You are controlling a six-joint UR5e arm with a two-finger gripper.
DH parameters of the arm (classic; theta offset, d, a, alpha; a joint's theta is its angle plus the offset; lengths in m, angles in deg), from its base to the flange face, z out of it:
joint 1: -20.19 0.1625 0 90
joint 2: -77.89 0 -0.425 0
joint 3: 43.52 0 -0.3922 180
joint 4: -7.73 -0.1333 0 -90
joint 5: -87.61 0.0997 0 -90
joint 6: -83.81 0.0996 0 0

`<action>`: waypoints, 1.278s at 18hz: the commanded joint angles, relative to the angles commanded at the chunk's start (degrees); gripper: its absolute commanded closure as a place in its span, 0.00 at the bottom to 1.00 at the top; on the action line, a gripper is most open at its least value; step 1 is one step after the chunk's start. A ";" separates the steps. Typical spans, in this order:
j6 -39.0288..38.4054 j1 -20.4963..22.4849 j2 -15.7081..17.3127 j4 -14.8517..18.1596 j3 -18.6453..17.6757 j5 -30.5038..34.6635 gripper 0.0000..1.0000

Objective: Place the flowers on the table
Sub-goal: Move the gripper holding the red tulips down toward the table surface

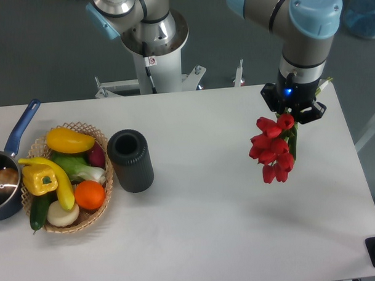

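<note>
A: Where are the flowers (273, 151) right now?

B: Hanging at the right of the table (209, 238), blooms down, with the gripper (293, 115) clamped on the green stems. They appear to be held above the tabletop, though I can't tell how high.

A: How will they handle?

B: Light and soft, I'd judge. The stems likely bend, the petals bruise easily, and the heads will swing if moved fast. The stem end is the sensible place to hold, away from the blooms.

A: Anything nearby?

B: No. The dark cylinder (131, 160), the basket (79, 224) of vegetables and the blue pan (12, 143) sit well apart on the left.
</note>
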 joint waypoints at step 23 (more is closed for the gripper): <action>-10.89 -7.29 -8.87 -1.23 -1.14 0.35 0.94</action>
